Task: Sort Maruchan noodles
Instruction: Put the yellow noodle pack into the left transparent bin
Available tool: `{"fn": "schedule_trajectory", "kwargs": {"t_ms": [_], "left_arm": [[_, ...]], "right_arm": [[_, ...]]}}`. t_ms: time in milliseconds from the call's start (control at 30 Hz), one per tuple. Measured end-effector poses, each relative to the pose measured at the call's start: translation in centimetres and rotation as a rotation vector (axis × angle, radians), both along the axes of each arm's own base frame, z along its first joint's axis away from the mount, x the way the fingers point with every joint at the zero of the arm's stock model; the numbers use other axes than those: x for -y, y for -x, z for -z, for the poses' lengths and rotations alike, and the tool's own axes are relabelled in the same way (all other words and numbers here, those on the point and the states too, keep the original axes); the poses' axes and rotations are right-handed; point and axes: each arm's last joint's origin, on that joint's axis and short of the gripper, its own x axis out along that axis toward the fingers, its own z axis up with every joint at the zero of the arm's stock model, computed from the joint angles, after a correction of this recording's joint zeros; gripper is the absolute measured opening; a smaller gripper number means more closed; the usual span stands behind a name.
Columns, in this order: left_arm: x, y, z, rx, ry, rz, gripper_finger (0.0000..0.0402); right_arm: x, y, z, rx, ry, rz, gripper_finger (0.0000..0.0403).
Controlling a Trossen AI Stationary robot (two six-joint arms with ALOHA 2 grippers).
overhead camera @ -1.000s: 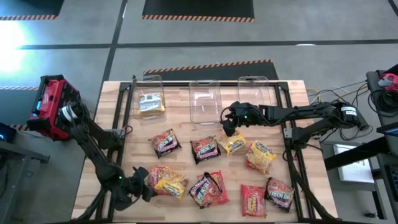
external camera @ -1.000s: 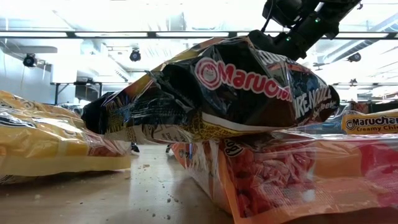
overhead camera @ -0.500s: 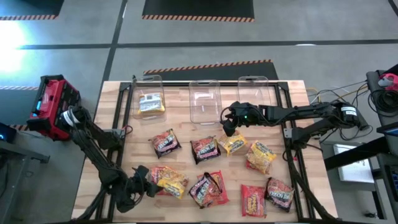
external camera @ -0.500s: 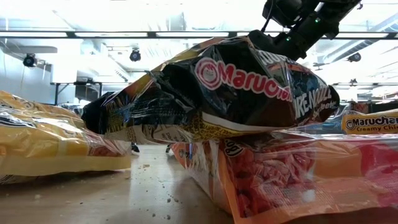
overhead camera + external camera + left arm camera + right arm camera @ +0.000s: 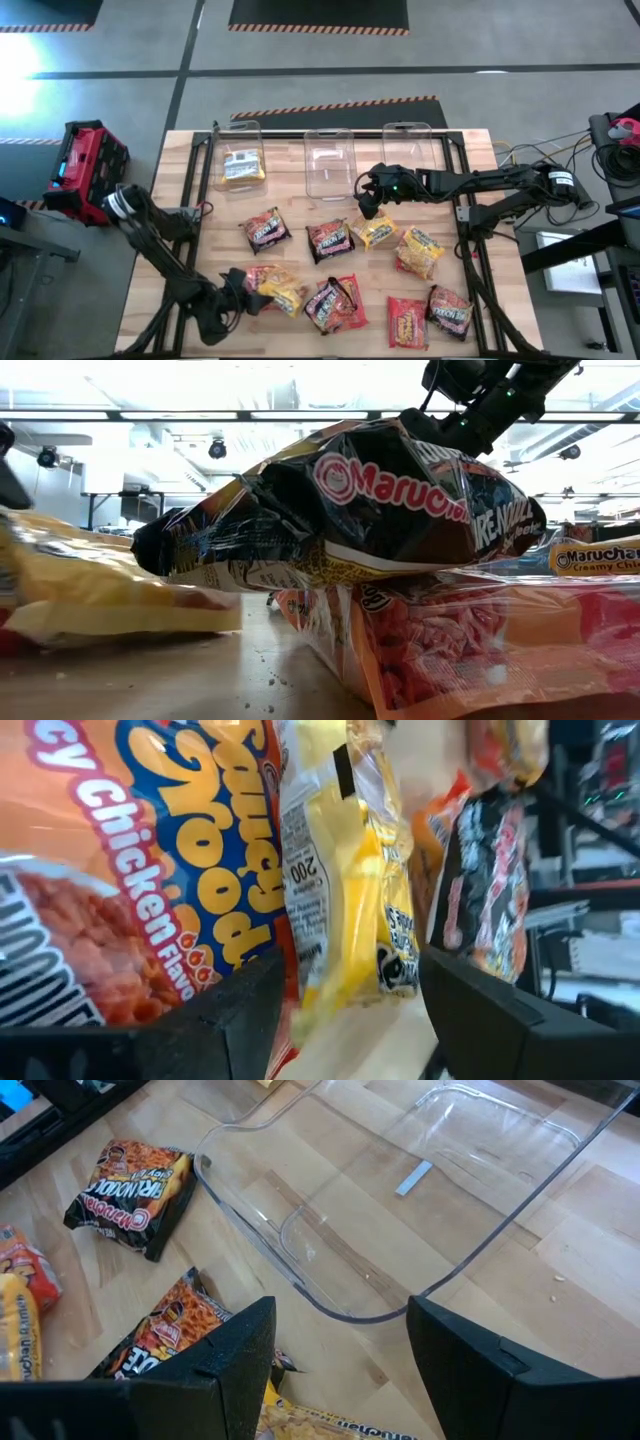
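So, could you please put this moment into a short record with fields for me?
left gripper: near table edge, jaws open around the edge of a yellow packet lying on a red packet
right gripper: hovering between the middle bin and a yellow packet by it, jaws open, empty
left bin: one yellow packet inside
middle bin: empty
right bin: empty
loose packets: eleven on the table

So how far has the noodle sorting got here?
Done: one yellow crinkly noodle packet lies in the left clear plastic bin. In hand: the left end effector has open fingers around another yellow packet at the near edge. Left: about eleven packets on the wooden table; the right end effector hovers open.
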Motion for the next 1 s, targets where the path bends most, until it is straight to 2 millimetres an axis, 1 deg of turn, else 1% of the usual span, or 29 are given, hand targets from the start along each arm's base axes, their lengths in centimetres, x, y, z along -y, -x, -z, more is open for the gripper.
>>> {"fn": "schedule_trajectory", "kwargs": {"t_ms": [167, 367, 467, 800, 1000], "left_arm": [[-0.2, -0.2, 0.2, 0.055, -0.058, -0.041, 0.0200], [-0.5, -0.6, 0.4, 0.067, -0.103, -0.056, 0.0168], [-0.6, -0.9, 0.3, 0.071, -0.112, -0.054, 0.0158], [-1.3, -2.3, 0.3, 0.034, -0.133, -0.030, 0.0155], [-1.7, -3.4, -0.1, 0.053, -0.180, -0.006, 0.0155]], "right_arm": [[0.0, 0.0, 0.0, 0.000, 0.000, 0.000, 0.0215], [0.0, 0.0, 0.0, 0.000, 0.000, 0.000, 0.0215], [0.0, 0.0, 0.0, 0.000, 0.000, 0.000, 0.0215], [0.0, 0.0, 0.0, 0.000, 0.000, 0.000, 0.0215], [0.0, 0.0, 0.0, 0.000, 0.000, 0.000, 0.0215]]}}
